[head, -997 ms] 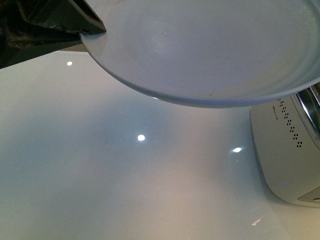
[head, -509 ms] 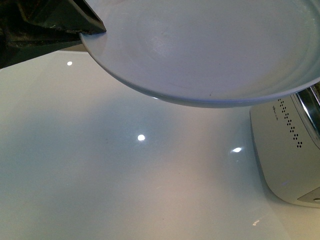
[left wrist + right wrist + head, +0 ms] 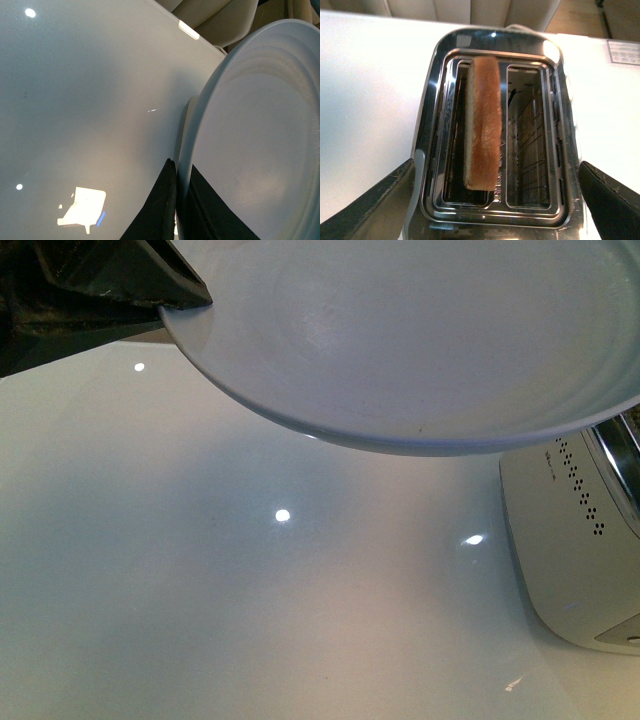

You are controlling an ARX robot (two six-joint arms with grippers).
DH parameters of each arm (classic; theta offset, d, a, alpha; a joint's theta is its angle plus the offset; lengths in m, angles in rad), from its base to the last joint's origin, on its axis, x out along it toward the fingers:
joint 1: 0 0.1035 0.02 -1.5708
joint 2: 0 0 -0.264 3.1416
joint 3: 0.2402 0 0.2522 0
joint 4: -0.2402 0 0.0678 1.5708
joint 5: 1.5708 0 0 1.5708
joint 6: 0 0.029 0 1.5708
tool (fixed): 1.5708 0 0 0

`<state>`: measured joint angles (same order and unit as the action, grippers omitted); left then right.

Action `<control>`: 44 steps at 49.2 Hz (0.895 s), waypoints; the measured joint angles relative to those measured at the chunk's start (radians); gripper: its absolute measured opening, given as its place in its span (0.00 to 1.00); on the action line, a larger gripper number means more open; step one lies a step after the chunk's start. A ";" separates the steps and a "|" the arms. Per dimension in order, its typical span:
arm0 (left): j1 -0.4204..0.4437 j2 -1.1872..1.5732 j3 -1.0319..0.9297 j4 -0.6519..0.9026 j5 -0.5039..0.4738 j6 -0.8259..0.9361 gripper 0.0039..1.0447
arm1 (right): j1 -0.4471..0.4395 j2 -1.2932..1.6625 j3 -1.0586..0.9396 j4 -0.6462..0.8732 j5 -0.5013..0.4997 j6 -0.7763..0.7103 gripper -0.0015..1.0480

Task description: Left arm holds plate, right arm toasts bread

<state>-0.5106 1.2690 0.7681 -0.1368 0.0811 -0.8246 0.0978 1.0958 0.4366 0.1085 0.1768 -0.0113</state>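
Pale-blue glossy round plate point(image 3: 420, 330) tight in our dark left claw point(image 3: 180, 205) near the chrome-topped toaster point(image 3: 555, 150), tan bread slice point(image 3: 484, 125) in its slot, our right claw point(image 3: 492, 200) wide above.

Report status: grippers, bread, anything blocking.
Left gripper shut on plate rim. Right gripper open over toaster. Bread upright in one slot, top protruding. No obstruction seen.

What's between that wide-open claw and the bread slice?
Right wrist view: nothing but air. The right gripper hangs open above the bread, which stands in one slot of the toaster; the other slot is empty.
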 joint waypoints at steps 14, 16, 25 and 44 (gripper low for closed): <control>0.000 0.000 0.000 0.000 0.001 0.000 0.03 | -0.088 -0.280 -0.218 0.392 -0.151 0.026 0.72; 0.000 0.000 0.000 0.000 0.000 0.000 0.03 | -0.092 -0.298 -0.249 0.459 -0.167 0.021 0.65; 0.000 0.000 0.000 0.000 0.000 0.000 0.03 | -0.094 -0.375 -0.305 0.475 -0.174 0.018 0.40; 0.000 0.000 0.000 0.000 0.000 0.000 0.03 | -0.095 -0.558 -0.381 0.365 -0.174 0.015 0.02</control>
<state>-0.5106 1.2690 0.7681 -0.1368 0.0811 -0.8246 0.0032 0.5381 0.0551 0.4740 0.0025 0.0036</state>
